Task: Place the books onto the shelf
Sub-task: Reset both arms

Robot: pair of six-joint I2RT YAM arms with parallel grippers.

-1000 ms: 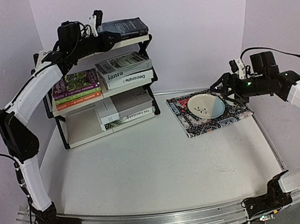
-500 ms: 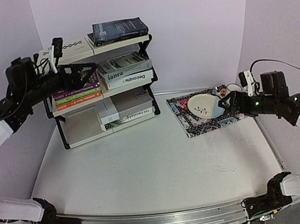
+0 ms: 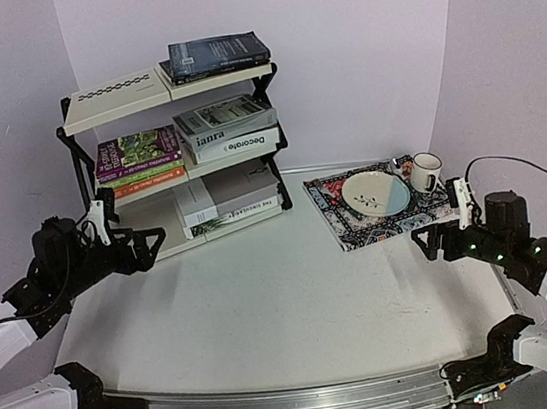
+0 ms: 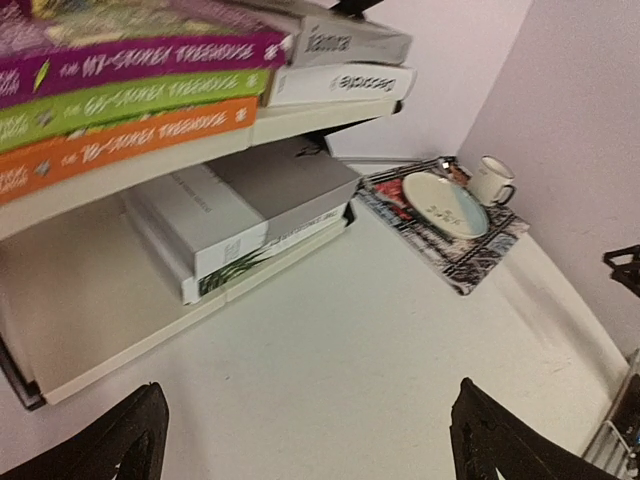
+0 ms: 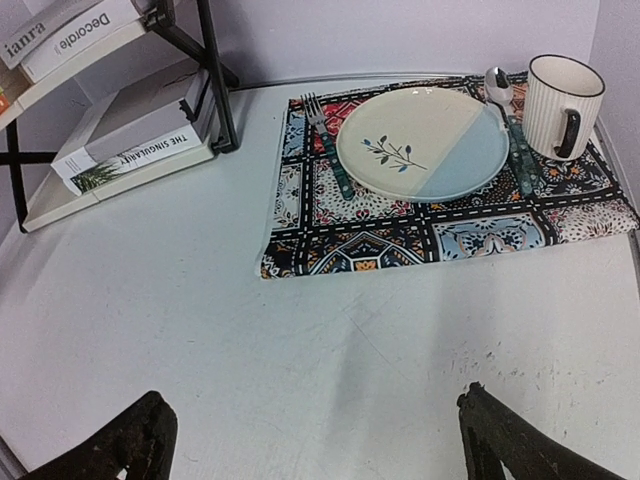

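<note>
The shelf [image 3: 113, 96] stands at the back left with books on all three boards. A dark blue book [image 3: 217, 55] lies on top. The grey "ianra" book [image 3: 227, 118], "Decorate" [image 3: 238, 146] and colourful paperbacks [image 3: 139, 157] fill the middle board. A grey book [image 3: 241, 187] lies on white ones at the bottom. My left gripper [image 3: 143, 250] hangs open and empty low in front of the shelf's left side. In the left wrist view, the left gripper [image 4: 310, 440] faces bare table. My right gripper [image 3: 428, 243] is open and empty near the right edge, and the right gripper [image 5: 320, 440] has bare table between its fingers.
A patterned placemat [image 3: 357, 224] lies at the back right with a plate [image 3: 375, 192], a striped mug [image 3: 427, 171], a fork [image 5: 330, 145] and a spoon [image 5: 505, 110]. The walls close in behind the shelf and along the right.
My left gripper left the top board, opened and dropped low to the left of the table. My right gripper pulled back from the plate toward the near right, uncovering the mug.
</note>
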